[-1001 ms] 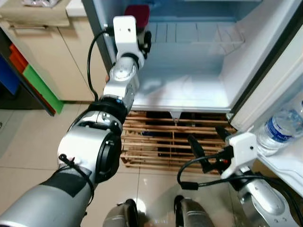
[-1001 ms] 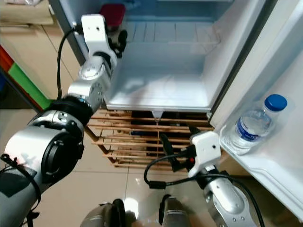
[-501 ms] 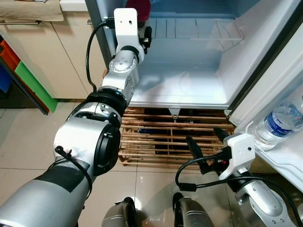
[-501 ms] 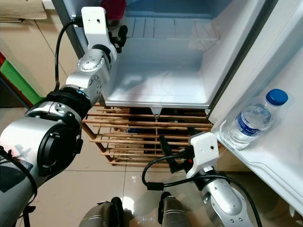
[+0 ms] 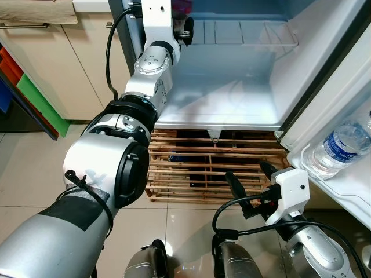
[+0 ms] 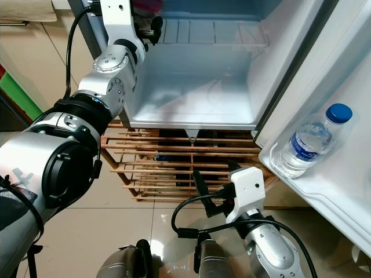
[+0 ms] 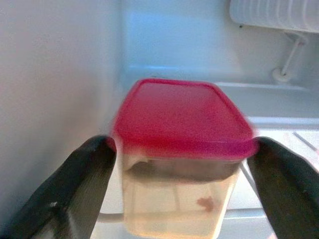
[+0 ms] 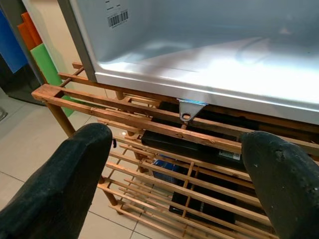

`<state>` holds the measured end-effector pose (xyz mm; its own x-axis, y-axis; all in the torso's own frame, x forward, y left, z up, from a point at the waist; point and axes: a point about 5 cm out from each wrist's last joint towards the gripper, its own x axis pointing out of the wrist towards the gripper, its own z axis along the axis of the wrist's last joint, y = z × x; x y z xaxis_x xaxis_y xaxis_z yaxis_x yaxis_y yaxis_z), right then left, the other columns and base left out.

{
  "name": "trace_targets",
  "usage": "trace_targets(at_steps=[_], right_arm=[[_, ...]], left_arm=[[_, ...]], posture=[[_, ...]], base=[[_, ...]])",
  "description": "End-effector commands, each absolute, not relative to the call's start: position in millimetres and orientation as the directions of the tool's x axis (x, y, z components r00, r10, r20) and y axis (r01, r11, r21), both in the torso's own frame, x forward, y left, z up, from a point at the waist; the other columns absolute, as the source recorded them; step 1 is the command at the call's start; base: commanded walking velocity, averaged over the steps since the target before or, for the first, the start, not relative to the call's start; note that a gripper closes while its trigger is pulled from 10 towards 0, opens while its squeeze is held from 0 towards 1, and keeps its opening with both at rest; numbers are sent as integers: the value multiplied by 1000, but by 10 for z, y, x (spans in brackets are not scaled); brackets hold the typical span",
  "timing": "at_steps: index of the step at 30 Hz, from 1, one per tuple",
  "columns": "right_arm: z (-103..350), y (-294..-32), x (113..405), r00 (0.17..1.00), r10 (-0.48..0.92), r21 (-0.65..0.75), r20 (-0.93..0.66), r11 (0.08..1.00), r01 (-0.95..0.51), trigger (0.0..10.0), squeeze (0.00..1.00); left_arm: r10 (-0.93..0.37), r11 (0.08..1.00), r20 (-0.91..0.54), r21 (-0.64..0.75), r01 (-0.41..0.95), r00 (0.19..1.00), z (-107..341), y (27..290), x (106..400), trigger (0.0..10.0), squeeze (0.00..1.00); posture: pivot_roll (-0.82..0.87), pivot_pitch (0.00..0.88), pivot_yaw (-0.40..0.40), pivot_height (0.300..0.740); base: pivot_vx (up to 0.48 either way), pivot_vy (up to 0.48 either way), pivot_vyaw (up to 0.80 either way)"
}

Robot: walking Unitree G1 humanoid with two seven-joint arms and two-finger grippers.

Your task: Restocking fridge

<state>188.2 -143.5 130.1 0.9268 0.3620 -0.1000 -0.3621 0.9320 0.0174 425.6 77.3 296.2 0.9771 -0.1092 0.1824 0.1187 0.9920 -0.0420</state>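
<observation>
A clear tub with a red lid (image 7: 182, 117) sits between the black fingers (image 7: 75, 189) of my left gripper (image 7: 182, 144), which is shut on it. That arm reaches into the upper left of the open fridge (image 5: 232, 87), near its left wall, with the tub (image 6: 148, 6) at the top edge of the eye views. A water bottle with a blue cap (image 6: 310, 145) stands in the door shelf on the right. My right gripper (image 5: 249, 179) hangs open and low in front of the wooden rack (image 5: 197, 168) beneath the fridge.
The fridge's white floor (image 6: 191, 98) is bare, with a wire shelf (image 5: 243, 32) at the back. The open door (image 5: 348, 104) stands on the right. A beige cabinet (image 5: 64, 63) and green and orange panels (image 5: 35, 95) are on the left. Tiled floor (image 5: 35, 168) lies below.
My left arm has carried the red-lidded tub higher and deeper into the fridge. The head view shifted slightly. The right gripper stays open and sits a little lower.
</observation>
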Motion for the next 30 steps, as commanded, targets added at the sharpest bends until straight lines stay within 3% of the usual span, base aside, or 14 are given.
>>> trace_targets(at_steps=[1,10,12,13,30], right_arm=[[1344,-1417,1861,926,367,9,-93,930,-367,10000,0],[1338,-1401,1823,928,360,6,-95,932,-361,10000,0],[1339,-1402,1819,928,360,5,-96,933,-361,10000,0],[1338,-1403,1817,928,360,4,-97,932,-361,10000,0],[1297,-1423,1840,916,382,10,-125,923,-384,10000,0]], left_arm=[[-90,995,198,-15,95,976,3091,819,4266,10000,1000],[-75,997,210,-17,81,975,3132,808,4263,10000,1000],[-78,996,223,-13,83,972,3159,798,4259,10000,953],[-80,996,232,-17,87,970,3177,788,4256,10000,0],[-95,995,223,39,88,970,3157,563,4214,10000,0]], posture=[[-320,177,60,740],[-335,172,69,740],[-335,172,68,740],[-334,172,65,740],[-307,152,47,740]], base=[[0,0,0],[0,0,0],[0,0,0],[0,0,0],[0,0,0]])
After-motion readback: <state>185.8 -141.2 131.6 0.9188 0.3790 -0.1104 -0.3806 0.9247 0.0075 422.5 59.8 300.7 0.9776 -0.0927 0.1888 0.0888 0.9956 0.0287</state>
